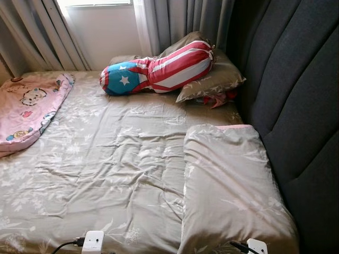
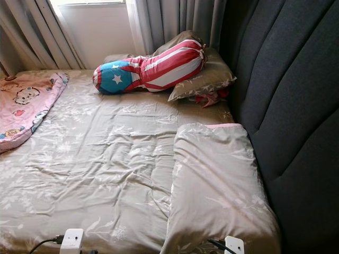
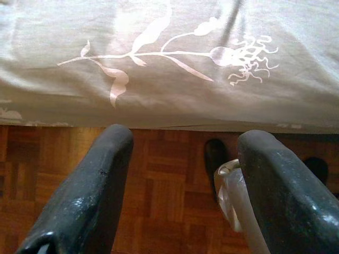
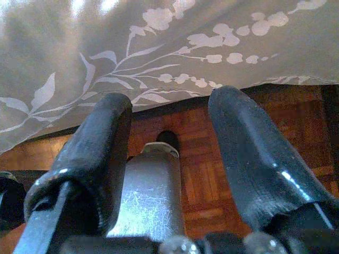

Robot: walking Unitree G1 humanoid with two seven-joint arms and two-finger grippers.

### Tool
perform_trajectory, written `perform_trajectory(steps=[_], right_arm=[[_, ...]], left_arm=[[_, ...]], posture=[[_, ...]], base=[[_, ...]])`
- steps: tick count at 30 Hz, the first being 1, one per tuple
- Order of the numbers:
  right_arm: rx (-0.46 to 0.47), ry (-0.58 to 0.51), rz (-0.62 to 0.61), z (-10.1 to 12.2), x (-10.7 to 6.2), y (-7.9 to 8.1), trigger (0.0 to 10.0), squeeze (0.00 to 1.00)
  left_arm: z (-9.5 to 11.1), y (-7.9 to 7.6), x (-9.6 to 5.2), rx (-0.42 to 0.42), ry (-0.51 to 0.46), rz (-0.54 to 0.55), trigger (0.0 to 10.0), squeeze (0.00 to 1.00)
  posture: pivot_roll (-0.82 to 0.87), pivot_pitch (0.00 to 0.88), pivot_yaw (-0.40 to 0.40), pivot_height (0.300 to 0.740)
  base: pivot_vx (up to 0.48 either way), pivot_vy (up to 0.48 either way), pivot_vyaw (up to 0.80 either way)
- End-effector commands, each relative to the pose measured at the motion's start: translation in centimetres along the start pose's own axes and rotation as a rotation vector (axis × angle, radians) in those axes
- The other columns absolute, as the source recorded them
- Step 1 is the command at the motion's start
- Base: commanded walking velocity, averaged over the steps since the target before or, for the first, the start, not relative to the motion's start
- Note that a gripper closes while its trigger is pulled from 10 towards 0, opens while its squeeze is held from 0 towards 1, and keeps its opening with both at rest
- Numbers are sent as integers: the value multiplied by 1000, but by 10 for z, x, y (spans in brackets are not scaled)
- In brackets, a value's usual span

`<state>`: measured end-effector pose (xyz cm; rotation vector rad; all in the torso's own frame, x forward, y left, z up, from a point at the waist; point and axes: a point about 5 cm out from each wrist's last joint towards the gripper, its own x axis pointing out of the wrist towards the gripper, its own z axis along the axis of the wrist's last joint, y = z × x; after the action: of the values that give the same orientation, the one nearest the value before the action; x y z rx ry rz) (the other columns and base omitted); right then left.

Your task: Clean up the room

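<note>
A pink blanket point(image 1: 29, 108) lies at the frame's left edge on the bed point(image 1: 111, 169). The flag-print bolster point(image 1: 159, 69) rests upper centre against a pillow point(image 1: 212, 79); another pillow point(image 1: 233, 190) lies lower right. The left pincer point(image 3: 183, 159) and right pincer point(image 4: 169, 121) hang open, empty, over parquet floor point(image 3: 164, 180).

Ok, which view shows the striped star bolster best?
The left eye view: the striped star bolster lies whole, leaning on the far pillow. The right eye view shows the same. The wrist views face the bedsheet edge.
</note>
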<state>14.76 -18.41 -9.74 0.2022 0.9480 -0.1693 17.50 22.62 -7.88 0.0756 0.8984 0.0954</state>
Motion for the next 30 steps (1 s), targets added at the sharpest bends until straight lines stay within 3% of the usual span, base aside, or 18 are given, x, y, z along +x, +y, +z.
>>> perform_trajectory(steps=[1,5,6,7,8,9,15,16,30], right_arm=[[-2,11,-3,-3,-1,0,10000,0],[-2,15,-5,-4,-1,0,10000,0],[-4,11,0,-3,-1,1,10000,545],[-4,7,4,-2,0,2,10000,902],[-4,7,4,-2,0,2,10000,902],[-7,5,6,-2,0,2,10000,1000],[-12,4,4,-1,0,2,10000,1000],[-20,7,8,-1,0,2,10000,0],[-53,8,16,2,1,2,10000,0]], left_arm=[[-2,4,-1,3,7,7,10000,0],[-3,4,-1,1,10,9,10000,0],[-2,4,-1,1,10,9,10000,0],[-2,4,-1,1,10,8,10000,0],[-2,4,-1,1,10,8,10000,0],[-3,3,-1,0,11,8,10000,0],[-3,3,-1,-2,12,7,10000,0],[-3,2,-1,-5,12,6,10000,0],[-1,-4,0,-21,4,3,10000,0]], posture=[[-73,0,32,740],[-70,0,31,740],[-71,0,30,740],[-71,0,30,740],[-71,0,30,740],[-71,0,29,740],[-68,0,23,740],[-68,0,22,740],[-73,0,9,740]], base=[[0,0,0],[0,0,0],[0,0,0],[0,0,0],[0,0,0],[0,0,0],[0,0,0],[0,0,0],[0,0,0]])
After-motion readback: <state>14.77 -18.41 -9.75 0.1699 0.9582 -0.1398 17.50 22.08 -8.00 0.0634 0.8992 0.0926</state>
